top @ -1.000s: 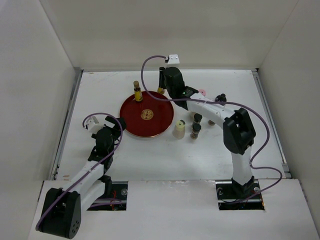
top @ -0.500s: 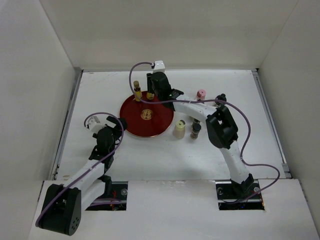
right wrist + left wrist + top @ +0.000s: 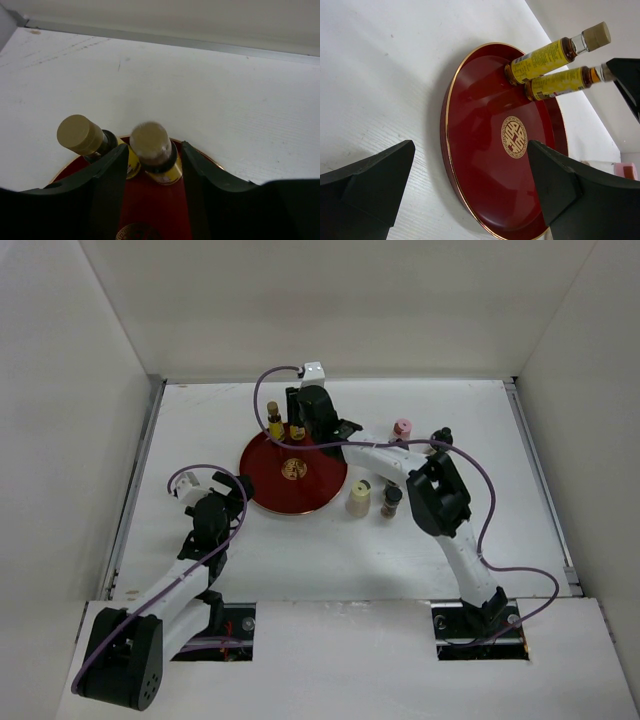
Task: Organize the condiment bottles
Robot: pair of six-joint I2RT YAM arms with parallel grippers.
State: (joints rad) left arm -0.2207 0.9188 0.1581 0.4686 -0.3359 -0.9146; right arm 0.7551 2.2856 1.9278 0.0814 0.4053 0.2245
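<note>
**Letting go of the second yellow bottle on the tray**

See the right gripper (image 3: pixel 154 148) straddling the second yellow bottle (image 3: pixel 150 137), fingers parted with a thin gap on either side and nothing pinched. Find that bottle upright on the far part of the red tray (image 3: pixel 485 170), just beside the first yellow bottle (image 3: pixel 79 134), too close to tell whether touching. Judge the step as a release right after placing.

Finish that release cleanly. Widen the fingers evenly, without brushing either side of the cap. Lift straight up along the bottle's axis before any sideways travel. Avoid swinging left, toward the neighbouring bottle so close to the left finger. Keep the wrist level on the way up, so as not to hook the cap and tip a tall, slim bottle. Clear both caps fully before turning away.

Then look to the bottles off the tray, on the table (image 3: pixel 300 560): the cream-white bottle (image 3: pixel 358 500) and a dark-capped shaker (image 3: pixel 391 500) just right of the tray, the pink-capped bottle (image 3: pixel 403 427) farther back. Count most of the task as not yet done.

Leave the left gripper (image 3: pixel 471 144) alone: spread wide, holding nothing, low beside the tray's near-left rim, well apart from both yellow bottles. Keep it out of the right arm's path.
</note>
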